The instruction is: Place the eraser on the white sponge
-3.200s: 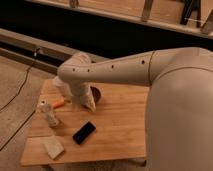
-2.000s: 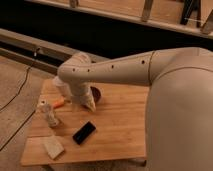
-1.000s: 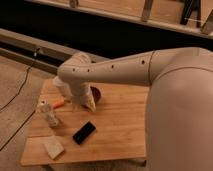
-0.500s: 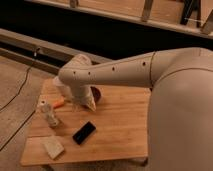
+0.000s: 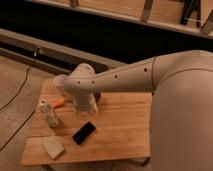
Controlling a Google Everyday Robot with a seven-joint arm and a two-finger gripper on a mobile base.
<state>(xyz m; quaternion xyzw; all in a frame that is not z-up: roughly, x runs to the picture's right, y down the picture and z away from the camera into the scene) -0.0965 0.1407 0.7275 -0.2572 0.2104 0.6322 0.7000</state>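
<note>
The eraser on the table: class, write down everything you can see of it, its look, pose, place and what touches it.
The eraser is a flat black oblong with rounded corners, smooth-looking, lying flat and diagonal on the wooden table, near its front edge. Only the table touches it. The white sponge lies apart, toward the picture's lower left; the hand hangs just beyond it, not holding it.

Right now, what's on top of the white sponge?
Nothing; the cream squarish sponge is bare, fully visible. The flat black eraser lies beside it; the gripper hangs farther back.
</note>
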